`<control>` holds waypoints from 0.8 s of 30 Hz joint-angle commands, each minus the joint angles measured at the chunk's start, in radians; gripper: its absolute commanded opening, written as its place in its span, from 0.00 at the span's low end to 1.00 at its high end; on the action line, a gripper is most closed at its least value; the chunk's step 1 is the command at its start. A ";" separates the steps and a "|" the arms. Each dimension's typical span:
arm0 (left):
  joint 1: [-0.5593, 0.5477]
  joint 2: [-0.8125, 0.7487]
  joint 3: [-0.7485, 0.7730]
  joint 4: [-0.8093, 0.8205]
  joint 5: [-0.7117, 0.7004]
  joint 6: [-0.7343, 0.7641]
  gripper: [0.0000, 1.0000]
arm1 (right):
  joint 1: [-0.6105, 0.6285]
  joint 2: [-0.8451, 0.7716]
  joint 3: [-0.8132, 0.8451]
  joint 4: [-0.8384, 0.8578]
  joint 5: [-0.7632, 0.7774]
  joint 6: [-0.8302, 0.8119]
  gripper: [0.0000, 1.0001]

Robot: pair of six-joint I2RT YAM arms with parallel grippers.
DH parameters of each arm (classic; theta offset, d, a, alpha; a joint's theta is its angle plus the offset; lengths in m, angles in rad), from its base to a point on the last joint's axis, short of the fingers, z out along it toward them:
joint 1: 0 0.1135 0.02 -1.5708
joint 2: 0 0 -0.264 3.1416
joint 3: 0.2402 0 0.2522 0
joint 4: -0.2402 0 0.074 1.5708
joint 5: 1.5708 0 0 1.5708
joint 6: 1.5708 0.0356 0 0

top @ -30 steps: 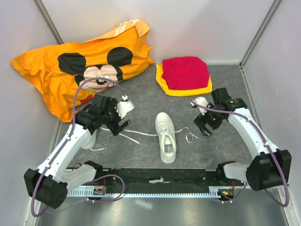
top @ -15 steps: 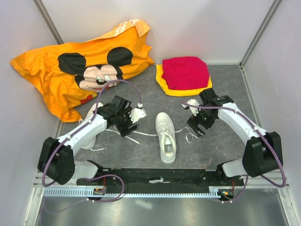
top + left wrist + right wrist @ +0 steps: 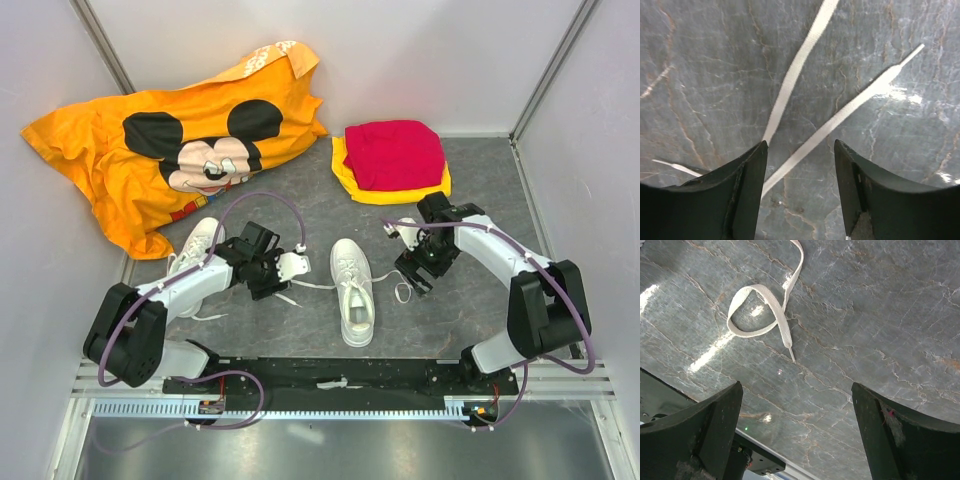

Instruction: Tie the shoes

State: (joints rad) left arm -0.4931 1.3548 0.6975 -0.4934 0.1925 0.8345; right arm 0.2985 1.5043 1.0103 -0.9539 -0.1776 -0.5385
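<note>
Lace [image 3: 840, 120] left of the centre shoe [image 3: 355, 295] runs diagonally between the spread jaws of the left gripper [image 3: 800, 150], untouched. Right gripper [image 3: 796, 387], wide apart, hovers above the curled lace end [image 3: 755, 288].

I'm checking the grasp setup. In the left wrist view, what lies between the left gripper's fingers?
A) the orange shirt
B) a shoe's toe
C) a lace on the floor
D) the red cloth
C: a flat white lace runs diagonally through the gap of the open left gripper.
</note>
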 commanded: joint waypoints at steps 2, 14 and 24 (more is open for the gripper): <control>0.001 -0.019 0.016 0.078 0.016 0.068 0.60 | 0.005 0.013 0.008 0.014 -0.005 0.021 0.98; 0.053 0.104 0.063 0.095 0.015 0.135 0.55 | 0.017 0.054 0.030 0.038 -0.014 0.048 0.98; 0.064 0.125 0.034 0.115 0.012 0.121 0.24 | 0.063 0.117 0.053 0.128 -0.019 0.123 0.95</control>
State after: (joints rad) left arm -0.4370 1.4643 0.7357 -0.4088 0.1947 0.9314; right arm 0.3408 1.5936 1.0191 -0.8902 -0.1860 -0.4652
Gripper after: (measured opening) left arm 0.290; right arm 0.965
